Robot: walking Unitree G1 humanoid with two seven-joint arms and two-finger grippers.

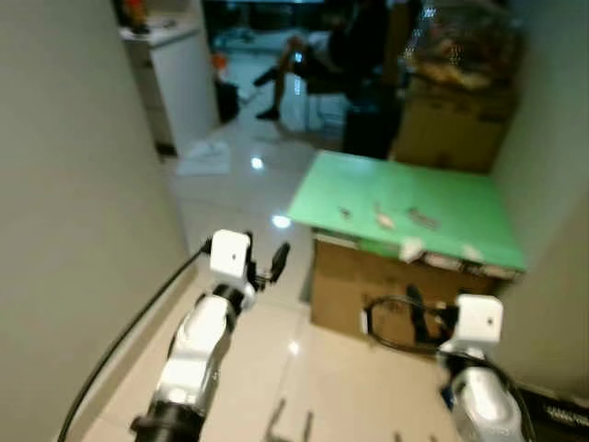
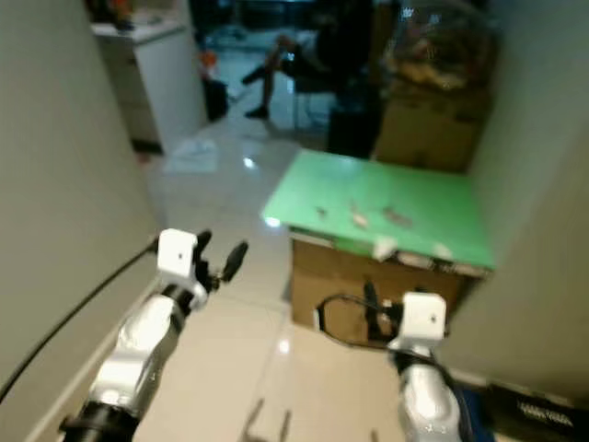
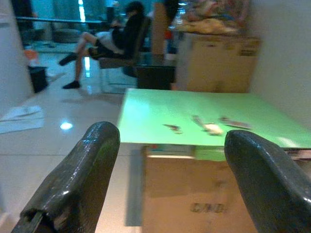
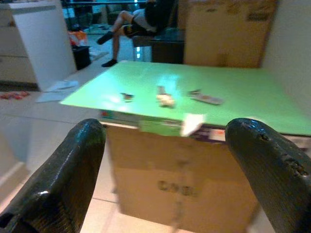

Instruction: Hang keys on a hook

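A green board (image 1: 405,198) lies on top of a cardboard box (image 1: 345,285) ahead of me. Three small things rest on it: a dark one (image 3: 171,127), a pale one (image 3: 209,127) and a flat grey one (image 3: 233,122). They are too blurred to tell which is the keys. My left gripper (image 1: 267,256) is held up left of the box, short of the board, open and empty. My right gripper (image 1: 428,311) is raised in front of the box's face, also open and empty. In both wrist views the black fingers (image 4: 58,179) frame the board from a distance.
A pale wall (image 1: 64,203) runs close along my left, another wall (image 1: 552,138) on the right. Behind the board stand larger cardboard boxes (image 1: 451,120) with a bag on top. A person sits on a chair (image 1: 317,55) at the back. A white cabinet (image 1: 175,74) and papers (image 1: 204,158) lie far left.
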